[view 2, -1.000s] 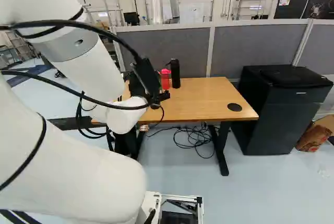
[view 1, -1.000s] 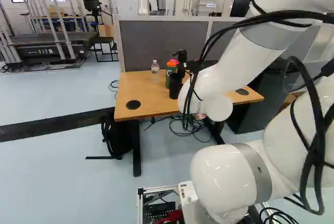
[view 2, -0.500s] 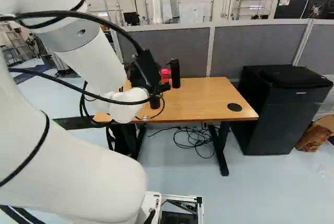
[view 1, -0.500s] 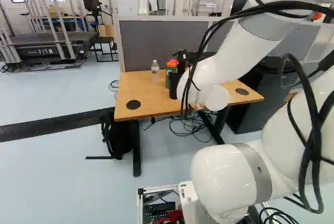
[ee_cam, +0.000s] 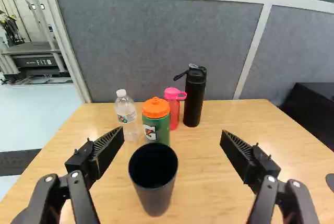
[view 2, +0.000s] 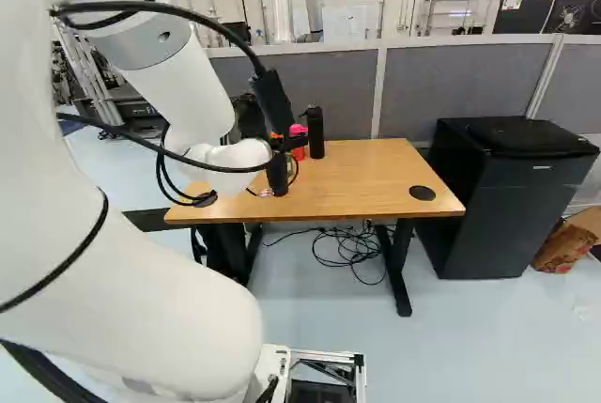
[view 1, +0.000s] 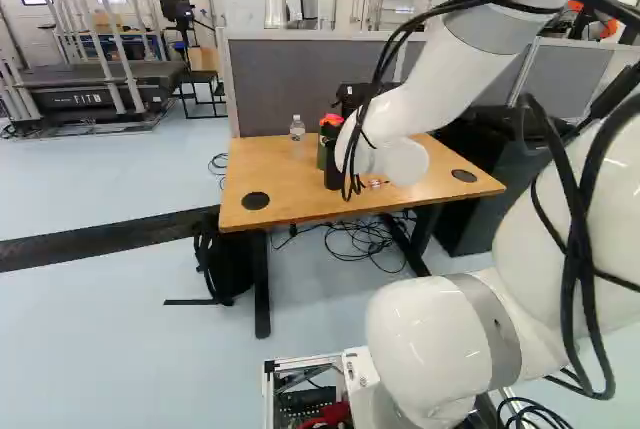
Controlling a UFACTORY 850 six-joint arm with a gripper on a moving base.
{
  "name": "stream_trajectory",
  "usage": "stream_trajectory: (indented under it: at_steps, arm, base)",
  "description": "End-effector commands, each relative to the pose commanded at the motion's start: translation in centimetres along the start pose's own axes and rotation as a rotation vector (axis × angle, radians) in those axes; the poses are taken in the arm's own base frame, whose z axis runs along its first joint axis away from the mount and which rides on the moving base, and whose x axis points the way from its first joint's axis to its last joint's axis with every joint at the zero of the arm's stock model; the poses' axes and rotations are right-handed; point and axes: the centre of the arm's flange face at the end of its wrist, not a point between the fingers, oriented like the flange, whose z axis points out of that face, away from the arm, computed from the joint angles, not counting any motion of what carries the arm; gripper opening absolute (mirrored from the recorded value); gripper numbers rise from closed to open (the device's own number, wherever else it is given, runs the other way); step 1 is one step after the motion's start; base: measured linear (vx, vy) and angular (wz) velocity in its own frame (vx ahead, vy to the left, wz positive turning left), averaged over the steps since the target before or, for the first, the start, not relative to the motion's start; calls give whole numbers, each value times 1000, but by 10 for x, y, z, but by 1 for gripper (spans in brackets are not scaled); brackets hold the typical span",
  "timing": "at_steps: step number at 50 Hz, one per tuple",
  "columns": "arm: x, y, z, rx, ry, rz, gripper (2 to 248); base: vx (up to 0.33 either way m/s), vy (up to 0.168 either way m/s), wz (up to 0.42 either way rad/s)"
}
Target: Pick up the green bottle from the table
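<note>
While the gripper (view 2: 248,117) is spread wide open, the green bottle (ee_cam: 156,126) is seen ahead of it near twelve o'clock, stood upright on the table (ee_cam: 209,187), long axis vertical, orange lid pointing up. At the bottle's six o'clock, the cup (ee_cam: 153,187) is placed. The clear bottle (view 1: 297,135) is shown in the left base view but hidden in the right base view.

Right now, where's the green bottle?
Green bottle: on the table, left of the arm in left base view; wrist view puts it beyond the black cup, between clear bottle and pink bottle.
</note>
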Motion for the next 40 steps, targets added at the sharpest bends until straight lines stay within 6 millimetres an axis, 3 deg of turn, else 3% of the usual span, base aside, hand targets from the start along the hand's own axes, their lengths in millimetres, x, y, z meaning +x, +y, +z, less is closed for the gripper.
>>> stream_trajectory:
  at_steps: [40]
  arm:
    - [37,-2,66,4,-161,-1,247]
  base:
    - [0,0,0]
